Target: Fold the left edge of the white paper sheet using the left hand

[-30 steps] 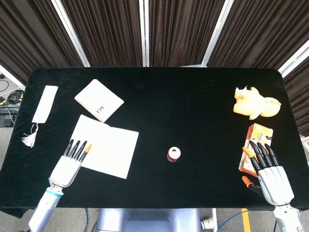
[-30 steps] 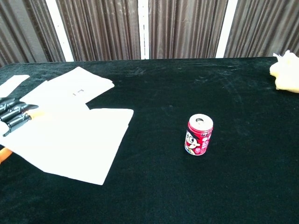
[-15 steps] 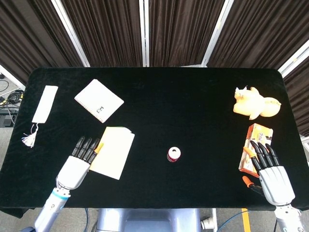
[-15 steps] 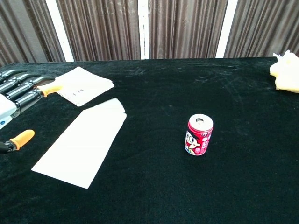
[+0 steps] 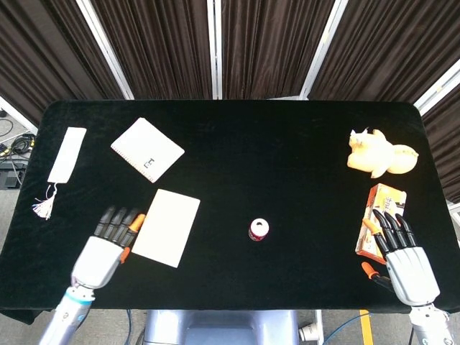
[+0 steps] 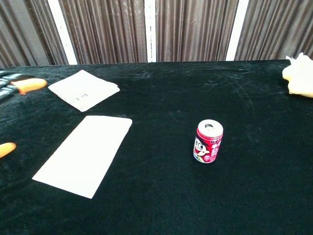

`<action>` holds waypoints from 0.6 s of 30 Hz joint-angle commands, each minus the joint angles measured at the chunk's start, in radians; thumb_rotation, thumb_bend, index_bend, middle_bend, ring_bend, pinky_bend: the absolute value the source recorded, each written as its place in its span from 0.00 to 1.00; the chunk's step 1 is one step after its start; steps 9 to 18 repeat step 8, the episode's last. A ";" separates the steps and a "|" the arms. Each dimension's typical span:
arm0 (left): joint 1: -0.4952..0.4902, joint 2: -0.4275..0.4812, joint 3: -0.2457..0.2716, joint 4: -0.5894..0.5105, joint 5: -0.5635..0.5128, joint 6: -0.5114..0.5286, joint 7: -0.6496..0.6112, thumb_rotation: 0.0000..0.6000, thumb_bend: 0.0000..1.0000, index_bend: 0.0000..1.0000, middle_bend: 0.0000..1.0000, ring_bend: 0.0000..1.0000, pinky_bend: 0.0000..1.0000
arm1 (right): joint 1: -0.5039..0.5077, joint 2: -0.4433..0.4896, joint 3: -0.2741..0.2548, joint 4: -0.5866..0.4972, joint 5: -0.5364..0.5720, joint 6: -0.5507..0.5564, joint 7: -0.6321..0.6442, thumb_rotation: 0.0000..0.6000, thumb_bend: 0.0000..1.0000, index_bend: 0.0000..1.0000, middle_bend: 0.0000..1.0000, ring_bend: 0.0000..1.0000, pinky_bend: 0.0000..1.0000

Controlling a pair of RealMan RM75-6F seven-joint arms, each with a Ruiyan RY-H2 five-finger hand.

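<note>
The paper (image 5: 167, 227) now lies folded flat in half. The left hand (image 5: 108, 243) has withdrawn, fingers released; fold appears complete.

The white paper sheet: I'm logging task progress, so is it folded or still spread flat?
Folded. The white paper sheet lies as a narrow doubled rectangle, flat on the table; the left hand hovers beside its left edge, not holding it.

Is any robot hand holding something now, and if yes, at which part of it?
Nothing is held. The left robot hand hovers beside the folded white paper sheet, fingers apart and off it. The right robot hand is open near the orange box, gripping nothing.
</note>
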State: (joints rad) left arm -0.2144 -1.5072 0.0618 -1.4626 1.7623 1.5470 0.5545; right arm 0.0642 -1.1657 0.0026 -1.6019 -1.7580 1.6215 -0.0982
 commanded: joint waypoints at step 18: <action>0.134 0.235 0.039 -0.169 -0.150 0.058 -0.220 1.00 0.26 0.00 0.00 0.00 0.00 | 0.001 0.001 -0.005 -0.013 -0.008 -0.005 -0.012 1.00 0.10 0.12 0.00 0.00 0.01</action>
